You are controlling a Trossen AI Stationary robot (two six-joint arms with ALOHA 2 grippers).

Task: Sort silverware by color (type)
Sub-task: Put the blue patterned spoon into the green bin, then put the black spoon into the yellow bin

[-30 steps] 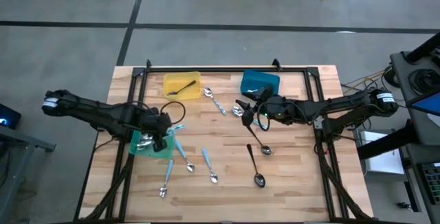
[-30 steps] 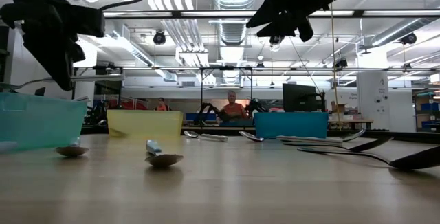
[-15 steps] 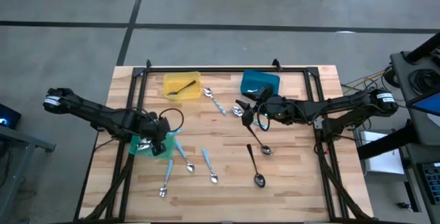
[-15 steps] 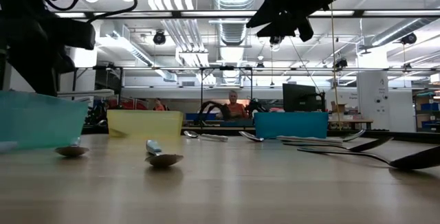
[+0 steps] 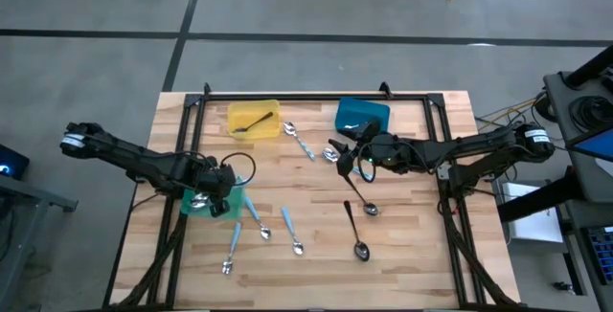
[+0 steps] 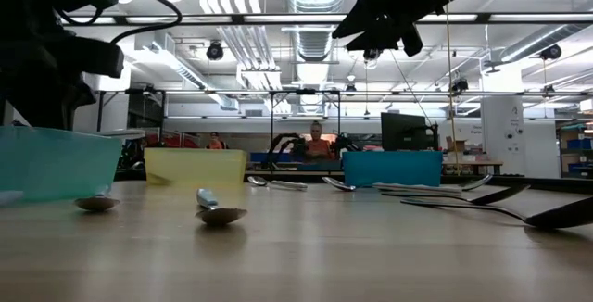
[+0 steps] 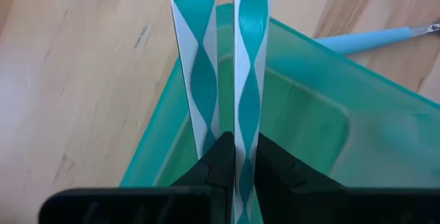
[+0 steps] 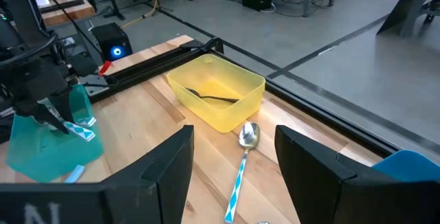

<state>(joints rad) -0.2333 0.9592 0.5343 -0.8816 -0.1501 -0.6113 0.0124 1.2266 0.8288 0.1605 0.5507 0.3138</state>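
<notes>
Over the green bin (image 5: 228,211) at the tabletop's (image 5: 412,245) left side, left claw (image 5: 216,193) hangs low, arm reaching in from the left edge. Wrist view: its dark fingers (image 7: 218,161) stand narrow, pinched on a striped-handled utensil (image 7: 249,73), teal and white, upright above the bin's open mouth. Second striped handle (image 7: 199,73) just beside the first, against one finger; cannot tell whether it is gripped too. One light blue handle (image 7: 371,38) lies on the wood just outside the bin wall. Right claw (image 5: 343,159) hovers mid-tabletop, near the blue bin (image 5: 362,114), jaws wide, nothing between them; seen from the low camera it sits well above the surface. Yellow bin (image 5: 253,119) at the far edge holds one dark utensil (image 5: 251,123). Between yellow and blue bins lies a spoon with a pale patterned handle (image 5: 299,141). Two dark spoons (image 5: 354,231) rest below the right claw, one nearer it, one toward the near edge. Three blue-handled spoons (image 5: 290,229) are scattered right of the green bin, apart from each other, bowls toward the near edge. Something silver shows inside the green bin, partly hidden by the left claw. Blue bin's contents too small to tell. A person sits in the room behind the tabletop.
</notes>
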